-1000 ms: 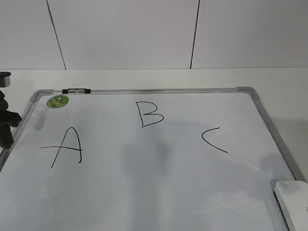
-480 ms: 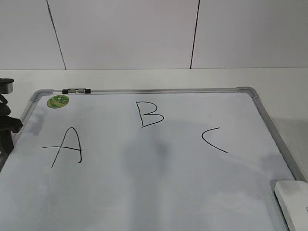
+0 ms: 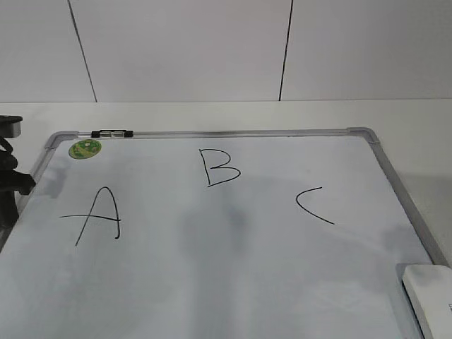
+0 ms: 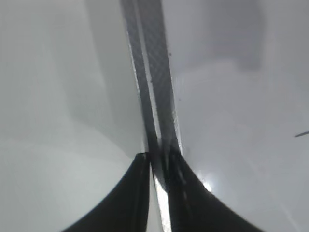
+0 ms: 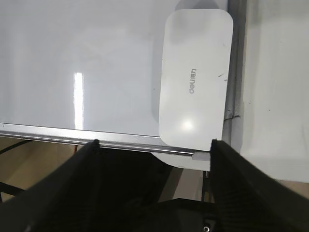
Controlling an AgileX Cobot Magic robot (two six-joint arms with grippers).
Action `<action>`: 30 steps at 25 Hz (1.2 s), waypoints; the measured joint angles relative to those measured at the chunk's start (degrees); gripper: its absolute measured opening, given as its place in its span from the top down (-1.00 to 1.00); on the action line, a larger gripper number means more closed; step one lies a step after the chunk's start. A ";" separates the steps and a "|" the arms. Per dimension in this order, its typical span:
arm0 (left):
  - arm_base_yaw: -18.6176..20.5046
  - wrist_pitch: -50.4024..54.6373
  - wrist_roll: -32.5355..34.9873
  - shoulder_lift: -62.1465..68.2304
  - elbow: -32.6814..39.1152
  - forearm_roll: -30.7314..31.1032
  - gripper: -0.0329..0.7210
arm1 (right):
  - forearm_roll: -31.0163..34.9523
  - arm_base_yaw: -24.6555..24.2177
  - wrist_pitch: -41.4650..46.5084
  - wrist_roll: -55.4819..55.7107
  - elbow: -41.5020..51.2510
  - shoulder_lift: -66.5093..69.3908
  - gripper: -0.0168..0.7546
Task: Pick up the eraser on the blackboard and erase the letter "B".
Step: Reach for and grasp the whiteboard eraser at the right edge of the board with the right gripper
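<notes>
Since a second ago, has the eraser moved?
No. The eraser sits at the same spot by the board's right frame, in the near right corner of the exterior view.

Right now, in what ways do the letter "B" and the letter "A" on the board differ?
The letter "B" sits near the top middle of the blackboard, while the letter "A" sits lower on the left, below the green sticker. The "B" looks smaller than the "A" in this view. The "B" has rounded loops, whereas the "A" has slanted legs and a long crossbar sticking out to the left. Both are thin black marker strokes, still unerased.
</notes>
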 joint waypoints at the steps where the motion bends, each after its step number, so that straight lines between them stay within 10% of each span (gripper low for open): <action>1: 0.00 0.00 0.00 0.00 0.00 0.00 0.71 | 0.00 0.00 0.00 0.00 0.00 0.00 -0.47; 30: 0.09 0.27 -1.52 0.00 -0.24 -1.04 0.85 | -2.62 0.00 -2.81 4.37 -0.14 18.88 -0.78</action>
